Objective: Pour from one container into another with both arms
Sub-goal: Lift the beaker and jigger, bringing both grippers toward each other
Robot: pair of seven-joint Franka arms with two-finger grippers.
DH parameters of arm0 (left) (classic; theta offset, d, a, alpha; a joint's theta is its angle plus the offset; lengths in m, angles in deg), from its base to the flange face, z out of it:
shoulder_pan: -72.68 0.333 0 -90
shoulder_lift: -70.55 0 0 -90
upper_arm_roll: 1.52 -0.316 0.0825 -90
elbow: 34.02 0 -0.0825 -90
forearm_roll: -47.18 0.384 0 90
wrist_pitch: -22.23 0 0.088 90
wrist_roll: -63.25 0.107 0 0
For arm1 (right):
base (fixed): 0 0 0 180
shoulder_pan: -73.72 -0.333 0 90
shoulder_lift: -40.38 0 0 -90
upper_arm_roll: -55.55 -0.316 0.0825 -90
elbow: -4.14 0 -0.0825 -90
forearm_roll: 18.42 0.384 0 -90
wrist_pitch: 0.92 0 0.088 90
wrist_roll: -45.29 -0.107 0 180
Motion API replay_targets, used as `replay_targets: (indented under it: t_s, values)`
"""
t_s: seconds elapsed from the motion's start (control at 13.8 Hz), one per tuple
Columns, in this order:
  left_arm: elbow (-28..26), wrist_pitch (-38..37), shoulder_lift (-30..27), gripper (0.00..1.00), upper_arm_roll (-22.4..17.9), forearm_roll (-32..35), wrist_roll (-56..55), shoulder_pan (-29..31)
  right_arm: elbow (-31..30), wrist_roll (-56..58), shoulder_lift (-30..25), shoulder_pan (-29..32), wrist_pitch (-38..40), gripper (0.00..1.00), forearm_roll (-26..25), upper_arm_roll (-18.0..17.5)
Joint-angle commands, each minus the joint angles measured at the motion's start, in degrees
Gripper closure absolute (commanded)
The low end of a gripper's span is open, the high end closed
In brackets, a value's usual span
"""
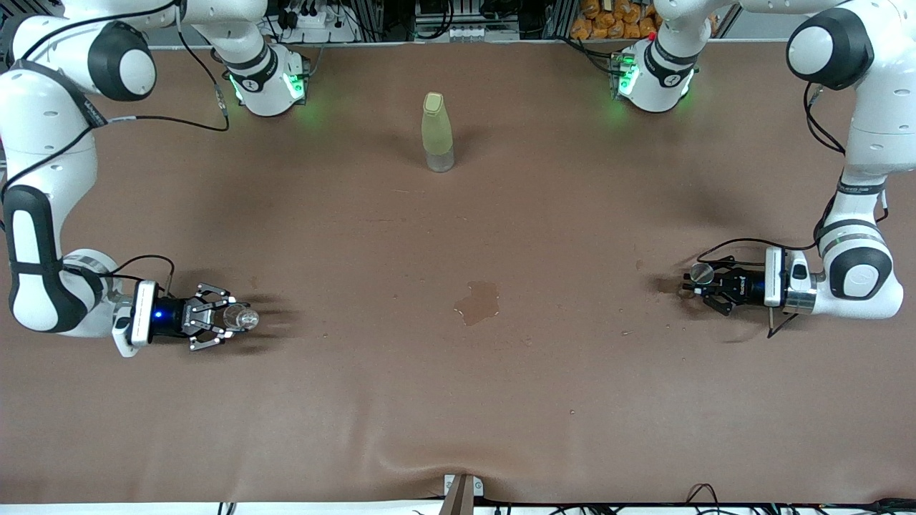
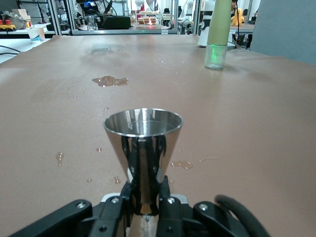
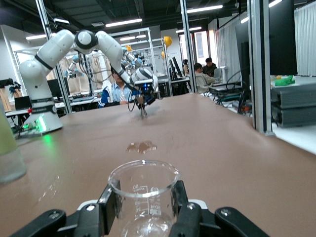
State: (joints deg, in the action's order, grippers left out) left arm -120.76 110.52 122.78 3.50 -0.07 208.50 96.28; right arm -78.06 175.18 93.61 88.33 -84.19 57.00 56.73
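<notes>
Spills are likely; steel jigger (image 2: 143,148) is pinched by left gripper (image 2: 144,200), glass beaker (image 3: 143,195) clamped by right gripper (image 3: 143,217), both upright over the desk (image 1: 458,400).

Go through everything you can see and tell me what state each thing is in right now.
Steel jigger: upright, gripped by the left end effector.
Glass beaker: upright, held in the right end effector.
Green bottle: standing, capped, untouched.
Puddle: spilled on the table.
</notes>
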Motion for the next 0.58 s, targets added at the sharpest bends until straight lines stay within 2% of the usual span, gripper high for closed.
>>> replay_targets:
  t_s: [0.0,0.07,0.29,0.36,0.51]
  values:
    - [0.17,-1.01,-1.68,1.0,0.78,-1.71,-0.23,0.3,-3.22,-1.39,-2.86,-2.57,-3.89,0.87,4.37,0.05]
    - [0.17,-1.09,-1.95,1.0,1.13,-2.32,-0.23,0.21,-4.79,-1.39,-3.91,-3.1,-5.22,0.87,4.56,-0.47]
    - [0.17,-1.62,-3.27,1.0,6.13,-5.91,-2.07,1.7,-9.45,-1.39,-7.51,-4.77,-7.69,0.89,6.05,-1.53]
    - [0.25,-1.45,-3.36,1.0,7.27,-7.85,-3.12,1.36,-13.47,-1.3,-10.4,-5.56,-9.61,0.89,6.32,-1.7]
    - [1.12,-0.31,-3.27,1.0,9.99,-12.24,-3.31,0.13,-24.35,1.49,-18.56,-7.31,-16.36,0.89,12.27,-3.28]
